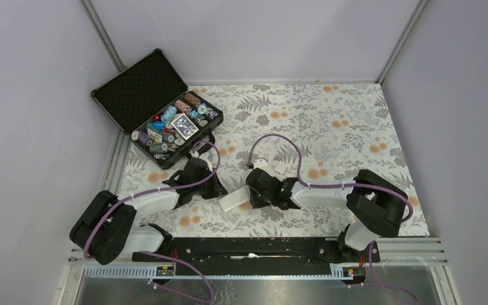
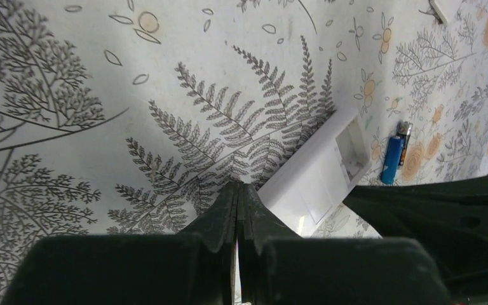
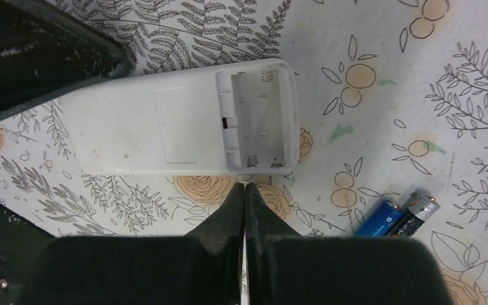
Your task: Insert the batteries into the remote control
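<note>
Both arms are reached forward and bent inward toward each other. The left hand is held fully closed, and the right hand likewise.

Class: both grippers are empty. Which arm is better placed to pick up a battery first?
Right, probably. The batteries lie close beside the shut right gripper with nothing between. From the shut left gripper, the remote control lies between it and them.
</note>
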Robot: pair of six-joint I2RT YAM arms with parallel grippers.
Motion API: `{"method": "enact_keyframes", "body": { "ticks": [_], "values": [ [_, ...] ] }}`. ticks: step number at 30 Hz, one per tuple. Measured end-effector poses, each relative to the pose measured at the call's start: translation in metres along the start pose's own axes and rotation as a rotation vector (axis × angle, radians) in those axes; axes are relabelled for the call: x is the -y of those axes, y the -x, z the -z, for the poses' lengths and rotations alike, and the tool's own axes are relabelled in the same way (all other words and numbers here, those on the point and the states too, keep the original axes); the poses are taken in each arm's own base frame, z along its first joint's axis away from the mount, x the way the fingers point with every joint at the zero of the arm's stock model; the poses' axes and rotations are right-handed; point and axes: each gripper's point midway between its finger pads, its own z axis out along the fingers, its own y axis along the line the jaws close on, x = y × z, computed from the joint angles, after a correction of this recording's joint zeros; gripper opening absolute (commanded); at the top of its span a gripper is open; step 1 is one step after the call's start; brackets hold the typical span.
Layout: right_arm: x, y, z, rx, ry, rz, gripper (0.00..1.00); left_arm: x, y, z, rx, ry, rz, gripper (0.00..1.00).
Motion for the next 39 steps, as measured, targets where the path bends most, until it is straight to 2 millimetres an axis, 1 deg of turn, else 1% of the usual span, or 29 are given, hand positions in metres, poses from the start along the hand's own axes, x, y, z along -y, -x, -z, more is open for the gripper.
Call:
{"method": "enact_keyframes", "body": {
  "ticks": [7,14,17,24,29,39],
  "values": [
    [0.004,0.002,-0.004,0.006,-0.031,0.013,0.0,0.006,-0.011,0.0,-0.034,-0.035,-0.014,0.0],
    [0.002,0.005,-0.007,0.006,-0.032,0.021,0.0,0.018,-0.029,0.001,-0.085,-0.071,-0.042,0.0],
    [0.005,0.005,-0.007,0.01,-0.044,0.023,0.0,0.023,-0.037,0.001,-0.103,-0.081,-0.055,0.0],
    [0.006,0.005,-0.006,0.014,-0.049,0.021,0.0,0.025,-0.043,0.003,-0.114,-0.087,-0.054,0.0],
    [0.008,0.0,-0.002,0.007,-0.036,0.009,0.0,0.029,-0.049,0.003,-0.131,-0.095,-0.062,0.0],
    [0.016,-0.019,0.013,0.001,0.006,-0.044,0.0,0.045,-0.071,0.003,-0.187,-0.126,-0.092,0.0]
  ]
}}
